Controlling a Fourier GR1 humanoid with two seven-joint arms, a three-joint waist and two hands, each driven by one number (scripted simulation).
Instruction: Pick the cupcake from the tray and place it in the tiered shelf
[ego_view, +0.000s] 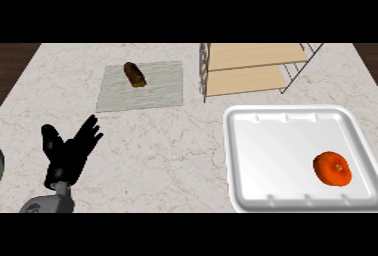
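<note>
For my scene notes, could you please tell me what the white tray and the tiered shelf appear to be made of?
The white rectangular tray looks like moulded plastic or foam: smooth, glossy, with ribbed walls. The tiered shelf seems to have pale wooden boards, showing faint grain, in a thin metal wire frame.

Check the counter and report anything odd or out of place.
The tray holds only the cupcake, a round orange-red item near its right edge. A brown item lies on the grey mat. The shelf holds nothing visible. Only the left hand shows, open.

1 white tray w/ 1 orange round item, 1 tiered shelf, 1 grey mat, 1 brown pastry, 1 hand.
</note>
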